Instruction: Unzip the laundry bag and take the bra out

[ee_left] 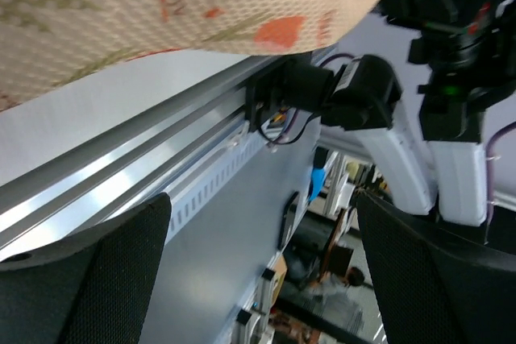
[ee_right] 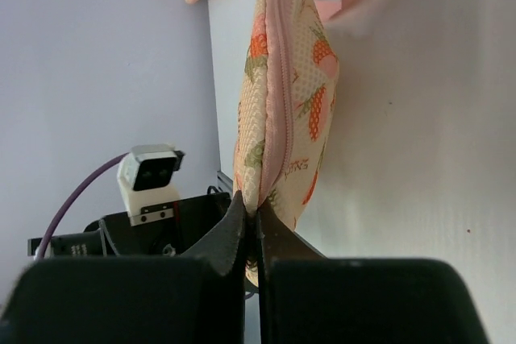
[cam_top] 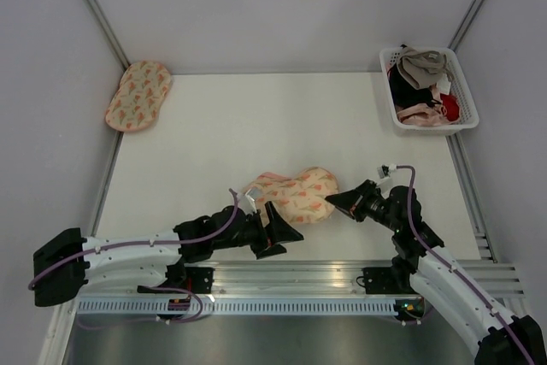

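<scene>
The laundry bag (cam_top: 295, 194), cream-peach with orange-red print, lies near the table's front middle. Its zip looks closed along the pink zip edge (ee_right: 279, 78). My right gripper (cam_top: 332, 203) is shut on the bag's right end, pinching the seam in the right wrist view (ee_right: 256, 217), where the bag (ee_right: 294, 94) stands on edge. My left gripper (cam_top: 286, 239) is open and empty just in front of the bag's lower left side. In the left wrist view (ee_left: 258, 271) the bag (ee_left: 161, 6) is above the spread fingers (ee_left: 89, 279). The bra is hidden.
A second, identical-looking pouch (cam_top: 138, 94) lies at the far left by the wall. A white plastic basket (cam_top: 466, 104) at the far right holds a beige-grey garment (cam_top: 421, 66) and pink and red garments. A metal rail (cam_top: 342, 275) runs along the front edge.
</scene>
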`<control>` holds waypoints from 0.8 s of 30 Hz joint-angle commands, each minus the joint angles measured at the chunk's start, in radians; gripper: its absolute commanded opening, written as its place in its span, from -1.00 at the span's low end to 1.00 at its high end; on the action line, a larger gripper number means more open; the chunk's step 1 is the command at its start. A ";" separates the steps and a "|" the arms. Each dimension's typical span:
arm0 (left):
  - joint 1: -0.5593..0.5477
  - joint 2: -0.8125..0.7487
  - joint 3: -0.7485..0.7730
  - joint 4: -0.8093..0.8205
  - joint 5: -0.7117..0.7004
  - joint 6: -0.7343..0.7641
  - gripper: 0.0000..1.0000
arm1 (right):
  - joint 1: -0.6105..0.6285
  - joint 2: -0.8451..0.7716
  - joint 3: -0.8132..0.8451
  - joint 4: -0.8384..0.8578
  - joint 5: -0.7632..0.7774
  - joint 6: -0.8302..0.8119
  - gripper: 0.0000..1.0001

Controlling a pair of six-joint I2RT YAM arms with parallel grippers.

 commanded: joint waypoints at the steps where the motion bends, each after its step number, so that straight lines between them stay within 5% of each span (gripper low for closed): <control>1: -0.026 -0.059 0.006 0.058 -0.218 -0.161 0.99 | 0.005 0.030 0.045 0.000 0.011 0.057 -0.99; 4: -0.037 -0.045 0.006 0.058 -0.356 -0.160 0.99 | 0.011 0.035 0.041 0.003 0.011 0.080 -0.99; 10: -0.037 0.188 0.076 0.129 -0.289 -0.223 0.99 | 0.017 -0.003 0.024 0.056 -0.014 0.164 -0.99; 24: -0.060 0.134 0.081 0.087 -0.550 -0.273 0.99 | 0.055 -0.209 0.042 -0.188 -0.030 0.267 -0.99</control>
